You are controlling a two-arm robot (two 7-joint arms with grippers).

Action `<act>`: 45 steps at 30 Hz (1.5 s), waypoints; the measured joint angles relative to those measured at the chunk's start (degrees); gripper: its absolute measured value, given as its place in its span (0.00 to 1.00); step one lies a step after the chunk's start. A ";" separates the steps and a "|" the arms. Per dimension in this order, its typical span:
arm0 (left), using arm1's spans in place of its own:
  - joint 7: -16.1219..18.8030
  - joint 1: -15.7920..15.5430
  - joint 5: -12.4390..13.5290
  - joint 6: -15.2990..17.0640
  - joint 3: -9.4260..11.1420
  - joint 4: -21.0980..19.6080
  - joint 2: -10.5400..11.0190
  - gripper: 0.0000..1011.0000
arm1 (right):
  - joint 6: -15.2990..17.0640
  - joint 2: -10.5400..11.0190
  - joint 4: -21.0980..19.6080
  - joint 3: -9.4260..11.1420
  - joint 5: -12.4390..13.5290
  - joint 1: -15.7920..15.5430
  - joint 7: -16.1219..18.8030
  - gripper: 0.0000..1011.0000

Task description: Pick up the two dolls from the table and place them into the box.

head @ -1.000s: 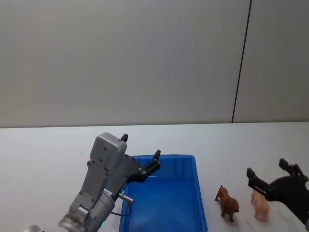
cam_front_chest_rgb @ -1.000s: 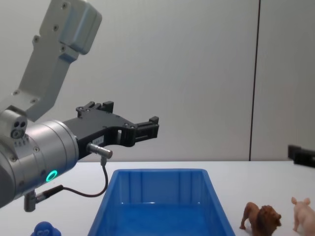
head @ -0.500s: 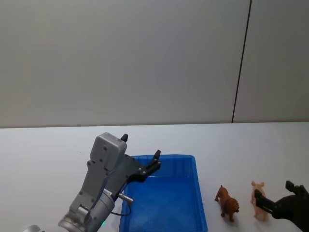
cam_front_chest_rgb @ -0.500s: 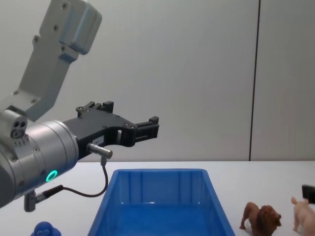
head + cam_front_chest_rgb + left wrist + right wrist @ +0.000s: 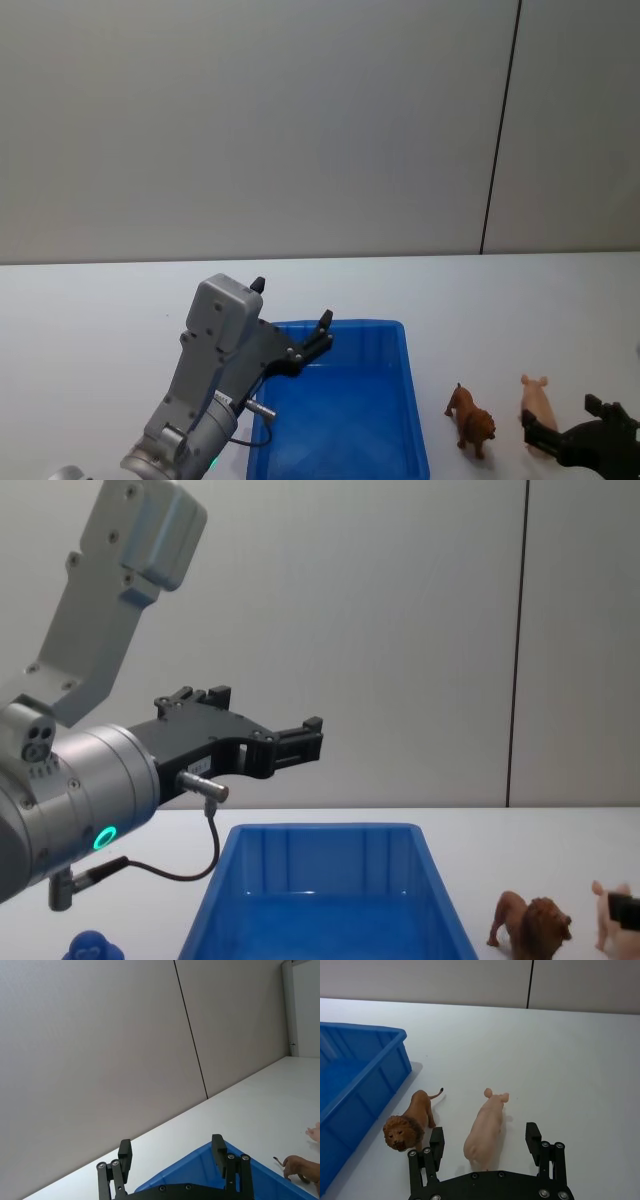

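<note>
Two dolls stand on the white table point(image 5: 520, 300), right of the blue box point(image 5: 340, 330): a brown lion point(image 5: 471, 418) and, to its right, a pale pink pig point(image 5: 538, 397). My right gripper point(image 5: 485, 1139) is open and low at the pig point(image 5: 487, 1122), its fingers on either side of the pig's near end, with the lion point(image 5: 412, 1121) just outside one finger. In the chest view one of its fingers point(image 5: 626, 911) overlaps the pig point(image 5: 603, 908). My left gripper point(image 5: 320, 335) hangs open and empty above the box's far left corner.
The box point(image 5: 330, 875) holds nothing that I can see. A small blue object point(image 5: 92, 948) sits at the chest view's lower left. Bare tabletop lies behind and to the right of the dolls. A grey wall stands beyond the table.
My right gripper has come down from above the pig to table level, drawing back toward me, and now straddles the pig's near end. The left arm and both dolls have not moved.
</note>
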 joint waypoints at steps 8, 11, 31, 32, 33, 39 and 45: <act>0.00 0.00 0.00 0.00 0.00 0.00 0.00 0.99 | 1.29 -1.15 2.06 -0.51 -0.25 1.35 0.01 0.99; 0.00 0.00 0.00 0.00 0.00 0.00 0.00 0.99 | 1.91 -1.64 3.03 -0.76 -0.51 1.97 0.01 0.99; 0.00 0.00 0.00 0.00 0.00 0.00 0.00 0.99 | 3.72 -3.54 7.81 -1.37 -1.26 4.57 -0.24 0.62; 0.00 0.00 0.00 0.00 0.00 0.00 0.00 0.99 | 3.72 -3.59 7.95 -1.37 -1.26 4.65 -0.25 0.60; 0.00 0.00 0.00 0.00 0.00 0.00 0.00 0.99 | 3.72 -3.63 8.09 -1.37 -1.25 4.71 -0.26 0.56; 0.00 0.00 0.00 0.00 0.00 0.00 0.00 0.99 | 3.35 -3.93 8.94 -1.36 -1.22 5.12 -0.47 0.37; 0.00 0.00 0.00 0.00 0.00 0.00 0.00 0.99 | 2.26 -4.02 9.05 -1.30 -1.64 5.22 -0.79 0.36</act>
